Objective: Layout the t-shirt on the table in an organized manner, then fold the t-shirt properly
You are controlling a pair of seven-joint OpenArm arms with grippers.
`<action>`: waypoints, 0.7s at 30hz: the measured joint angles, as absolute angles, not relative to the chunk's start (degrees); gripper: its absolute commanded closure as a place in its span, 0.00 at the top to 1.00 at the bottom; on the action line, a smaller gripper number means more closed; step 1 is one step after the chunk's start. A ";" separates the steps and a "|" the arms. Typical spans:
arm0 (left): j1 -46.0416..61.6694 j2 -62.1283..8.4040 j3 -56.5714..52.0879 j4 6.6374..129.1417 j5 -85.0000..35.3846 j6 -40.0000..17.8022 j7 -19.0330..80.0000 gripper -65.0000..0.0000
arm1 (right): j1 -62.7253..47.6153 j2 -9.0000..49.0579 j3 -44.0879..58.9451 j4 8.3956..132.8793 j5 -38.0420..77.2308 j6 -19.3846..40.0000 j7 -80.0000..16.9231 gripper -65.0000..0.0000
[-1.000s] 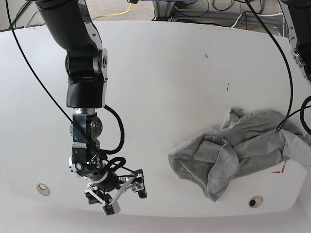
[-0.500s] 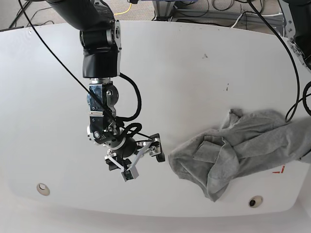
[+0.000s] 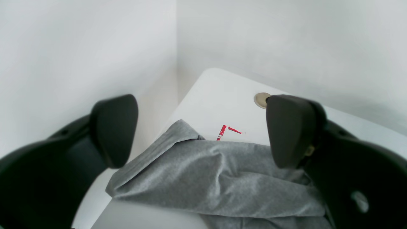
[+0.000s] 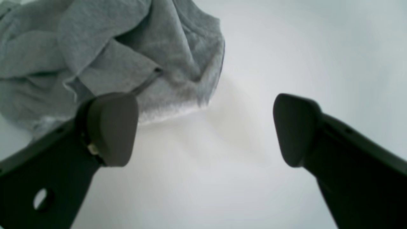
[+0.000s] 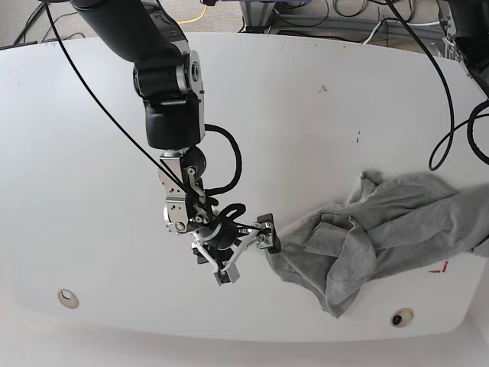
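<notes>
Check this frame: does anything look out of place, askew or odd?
Yes: the t-shirt lies crumpled in a heap at the table's edge, part of it running out of the base view there, and covers part of the red tape mark. Nothing looks damaged or spilled.

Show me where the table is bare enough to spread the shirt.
Bare: the table's far half and the stretch behind the right gripper. Crowded: the near corner where the crumpled t-shirt covers the red tape, next to a grommet.

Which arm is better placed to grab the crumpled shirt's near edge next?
The right: its open right gripper is at the t-shirt edge; the left gripper hovers above the far side.
</notes>
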State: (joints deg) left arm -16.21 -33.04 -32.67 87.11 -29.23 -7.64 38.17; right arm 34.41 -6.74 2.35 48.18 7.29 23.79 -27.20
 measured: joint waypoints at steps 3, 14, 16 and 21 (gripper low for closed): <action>-14.87 -32.73 -32.64 89.54 -29.39 -7.75 38.15 0.91 | 36.53 -6.74 3.57 42.78 7.29 23.59 -24.84 0.78; -10.11 -31.51 -32.73 98.61 -29.58 -7.62 38.19 0.91 | 36.95 -6.07 3.51 35.14 6.57 24.03 -19.92 0.75; -9.98 -31.38 -32.73 99.57 -29.63 -7.62 38.54 0.91 | 36.97 -6.04 3.31 35.14 6.59 24.08 -19.90 0.75; -8.34 -31.31 -32.73 101.19 -29.65 -7.79 38.59 0.91 | 37.52 -5.82 1.85 35.14 6.63 25.98 -19.46 0.75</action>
State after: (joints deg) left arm -8.34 -31.31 -32.73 101.19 -29.65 -7.79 38.59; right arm 37.52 -5.82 1.85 35.14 6.63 25.98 -19.46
